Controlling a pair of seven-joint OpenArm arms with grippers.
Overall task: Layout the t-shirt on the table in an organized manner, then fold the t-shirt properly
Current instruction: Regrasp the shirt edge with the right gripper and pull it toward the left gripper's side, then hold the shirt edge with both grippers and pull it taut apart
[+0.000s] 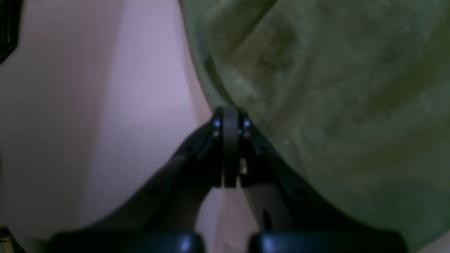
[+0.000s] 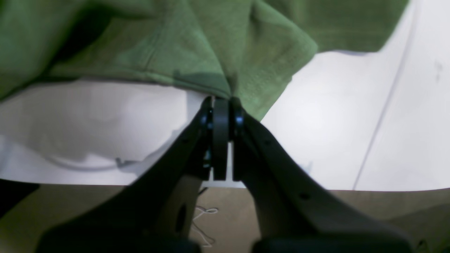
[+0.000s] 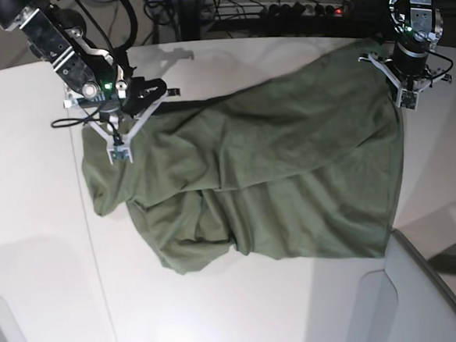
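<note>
Evidently both hands are clamped on shirt point(image 3: 291, 182) edges: right hand point(image 2: 220, 102) pinches a hem fold, left hand point(image 1: 230, 112) a far corner. Held well apart, they suit spreading it flat across the bench point(image 3: 38, 255); bunching persists mid-shirt.

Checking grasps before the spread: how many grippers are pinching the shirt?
2. Right gripper is shut on the t-shirt at its left edge in base view; left gripper is shut on its upper right corner.
</note>
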